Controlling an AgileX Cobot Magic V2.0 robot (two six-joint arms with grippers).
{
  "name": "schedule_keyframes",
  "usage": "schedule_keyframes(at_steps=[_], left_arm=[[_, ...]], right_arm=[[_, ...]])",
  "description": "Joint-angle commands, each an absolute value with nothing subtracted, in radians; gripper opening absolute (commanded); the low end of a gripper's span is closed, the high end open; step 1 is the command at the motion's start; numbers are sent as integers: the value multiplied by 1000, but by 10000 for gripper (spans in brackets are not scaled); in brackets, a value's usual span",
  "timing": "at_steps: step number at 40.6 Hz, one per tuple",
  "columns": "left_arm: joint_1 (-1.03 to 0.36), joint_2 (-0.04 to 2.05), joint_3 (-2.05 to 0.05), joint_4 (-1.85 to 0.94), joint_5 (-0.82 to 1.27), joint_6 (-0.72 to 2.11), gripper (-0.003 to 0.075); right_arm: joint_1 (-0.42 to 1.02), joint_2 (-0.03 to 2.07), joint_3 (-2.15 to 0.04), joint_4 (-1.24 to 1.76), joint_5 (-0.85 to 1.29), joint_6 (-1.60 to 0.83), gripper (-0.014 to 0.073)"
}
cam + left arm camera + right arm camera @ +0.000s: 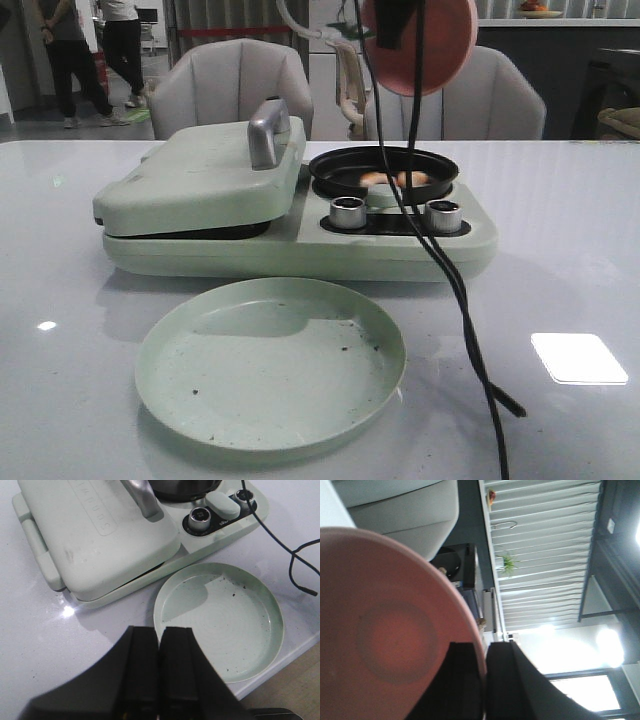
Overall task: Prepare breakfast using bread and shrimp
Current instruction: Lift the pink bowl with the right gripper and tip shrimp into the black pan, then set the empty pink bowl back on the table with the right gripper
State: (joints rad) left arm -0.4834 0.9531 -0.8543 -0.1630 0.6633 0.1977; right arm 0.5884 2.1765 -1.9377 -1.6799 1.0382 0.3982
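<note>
A glossy white table filled the front view and caught a bright patch of reflected light near its right side. Behind it stood two grey upholstered chairs, with two people standing far back at the left of the room.

At left on the table sat a pale green breakfast maker. Its sandwich-press lid was closed, with a silver handle rising from it; no bread could be seen. In front of the appliance lay a round pale green plate, bare except for a few dark crumbs.

On the right half of the appliance sat a small black pan behind two silver knobs. The shrimp lay in that pan as small orange pieces side by side, their row running left to right; which way each one curled was too small to tell.

A black cable hung down across the pan and trailed onto the table.

The left gripper hovered above the table near the plate's edge, its fingers pressed together on nothing.

Above the pan, the right gripper was clamped on the rim of a pink bowl, which was tipped on edge.
</note>
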Motion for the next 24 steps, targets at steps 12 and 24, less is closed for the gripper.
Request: schedule_keyframes(at_steps=[12,24], left_arm=[[-492,938,-881,-163,584,190,101],[-492,938,-881,-154,584,190,101]], right_arm=[[590,2086,-1981,-1773,1088,519,44],[555,1921,-1977,-1337,1193,500,44]])
